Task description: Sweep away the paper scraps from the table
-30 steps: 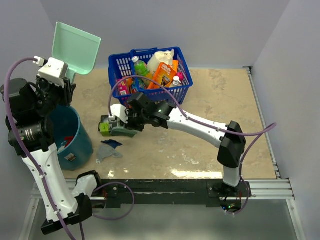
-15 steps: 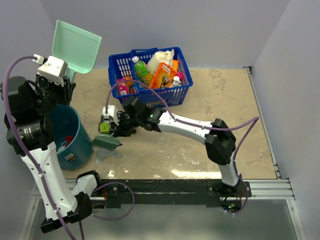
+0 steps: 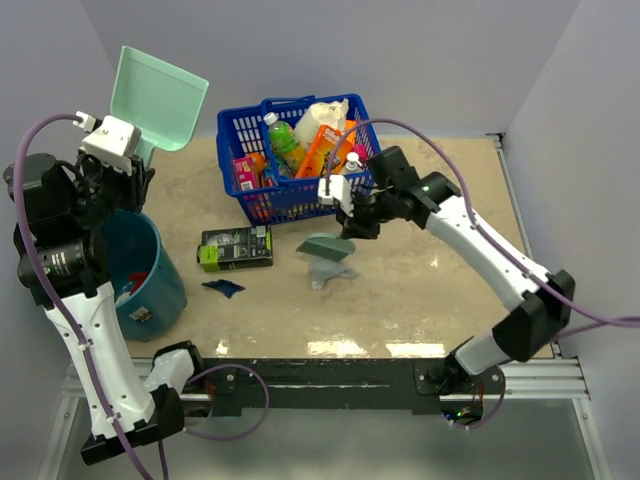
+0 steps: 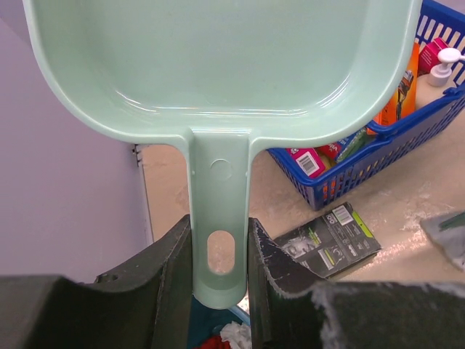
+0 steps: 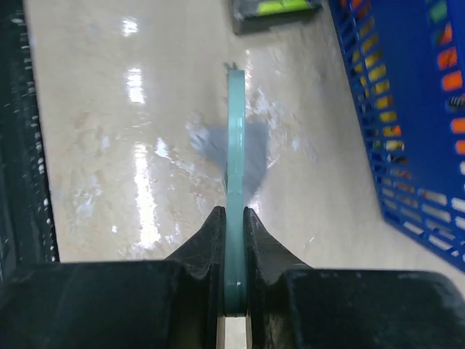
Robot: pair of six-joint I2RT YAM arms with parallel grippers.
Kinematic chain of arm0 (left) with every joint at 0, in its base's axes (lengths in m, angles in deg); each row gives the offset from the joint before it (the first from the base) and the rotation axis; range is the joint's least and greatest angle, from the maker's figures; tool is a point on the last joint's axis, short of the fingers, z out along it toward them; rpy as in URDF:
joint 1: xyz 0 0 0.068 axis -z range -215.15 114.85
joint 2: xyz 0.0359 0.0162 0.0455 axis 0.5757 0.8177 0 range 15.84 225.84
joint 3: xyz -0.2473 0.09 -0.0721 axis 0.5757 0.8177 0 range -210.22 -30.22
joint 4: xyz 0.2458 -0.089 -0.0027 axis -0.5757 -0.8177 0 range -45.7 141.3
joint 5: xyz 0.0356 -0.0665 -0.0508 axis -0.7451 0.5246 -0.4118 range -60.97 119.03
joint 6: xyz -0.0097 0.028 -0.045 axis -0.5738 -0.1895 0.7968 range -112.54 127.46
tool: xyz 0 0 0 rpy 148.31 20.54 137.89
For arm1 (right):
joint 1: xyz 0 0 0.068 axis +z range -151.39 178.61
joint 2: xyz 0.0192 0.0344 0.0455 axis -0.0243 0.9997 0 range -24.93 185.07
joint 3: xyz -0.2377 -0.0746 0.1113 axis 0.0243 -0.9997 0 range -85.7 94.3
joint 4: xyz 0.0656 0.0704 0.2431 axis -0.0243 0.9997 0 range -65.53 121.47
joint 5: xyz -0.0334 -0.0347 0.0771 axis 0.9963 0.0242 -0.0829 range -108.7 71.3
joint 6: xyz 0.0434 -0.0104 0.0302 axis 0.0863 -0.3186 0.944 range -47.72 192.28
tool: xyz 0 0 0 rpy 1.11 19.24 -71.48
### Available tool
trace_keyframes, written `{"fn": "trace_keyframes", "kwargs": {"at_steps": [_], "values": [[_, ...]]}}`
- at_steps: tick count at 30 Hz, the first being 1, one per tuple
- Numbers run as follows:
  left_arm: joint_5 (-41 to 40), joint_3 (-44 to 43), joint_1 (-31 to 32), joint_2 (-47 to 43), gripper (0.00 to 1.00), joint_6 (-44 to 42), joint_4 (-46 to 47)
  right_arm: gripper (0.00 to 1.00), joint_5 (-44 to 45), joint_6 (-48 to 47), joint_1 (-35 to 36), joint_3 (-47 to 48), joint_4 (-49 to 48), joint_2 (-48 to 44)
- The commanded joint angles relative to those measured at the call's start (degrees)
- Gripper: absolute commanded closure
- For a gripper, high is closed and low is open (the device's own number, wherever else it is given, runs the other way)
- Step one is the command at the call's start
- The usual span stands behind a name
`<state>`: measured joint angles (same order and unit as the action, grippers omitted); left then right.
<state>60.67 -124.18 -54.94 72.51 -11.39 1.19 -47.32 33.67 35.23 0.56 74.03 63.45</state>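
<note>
Gripping the handle of the mint-green dustpan (image 4: 218,73), the left fingers (image 4: 168,280) are closed on either side of it. They hold the pan raised in the air to the left of the blue basket (image 3: 300,170), with its scoop tipped toward the back wall. The right fingers (image 5: 209,236) are clamped on the thin teal brush (image 5: 234,145), which hangs just in front of the basket's near wall, low over the beige tabletop (image 3: 430,280). A grey paper scrap (image 3: 330,273) lies on the tabletop under the brush, in front of the basket; whether the brush touches it cannot be told. A black-and-green packet (image 3: 236,246) lies flat just in front of the basket's left corner, and a dark blue paper scrap (image 3: 222,287) lies a little nearer than that. A teal bucket (image 3: 150,285) stands on the tabletop's left end, left of and nearer than the basket, with red and white wads (image 3: 137,278) inside it.
</note>
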Motion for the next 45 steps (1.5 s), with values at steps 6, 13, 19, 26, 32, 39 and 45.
{"fn": "trace_keyframes", "kwargs": {"at_steps": [6,13,19,26,32,39,45], "values": [[3.17,0.53,0.28,-0.24,1.0,1.01,3.88,1.0,-10.41,2.73,13.81,6.37,-12.79,3.98],[1.67,-1.15,0.28,-0.68,1.0,-0.39,2.03,1.0,-7.77,12.06,18.13,10.59,-34.86,16.64],[0.18,-1.32,0.19,-1.64,1.0,-0.83,0.1,1.0,-2.41,18.28,23.23,18.06,-41.56,26.49],[-0.08,-1.94,0.19,-2.43,1.0,-1.89,-1.75,1.0,4.26,20.42,23.15,15.53,-39.73,27.82],[0.7,-1.59,0.28,-2.35,1.0,-1.19,-0.17,1.0,6.49,19.98,20.43,9.99,-26.83,22.91],[3.69,-1.85,0.19,0.11,1.0,-0.04,1.68,1.0,6.21,3.49,13.84,-9.25,-15.21,-1.6],[5.89,-3.69,0.28,3.1,1.0,1.71,3.52,1.0,0.42,-4.65,10.93,-11.73,-10.69,-14.63]]}}
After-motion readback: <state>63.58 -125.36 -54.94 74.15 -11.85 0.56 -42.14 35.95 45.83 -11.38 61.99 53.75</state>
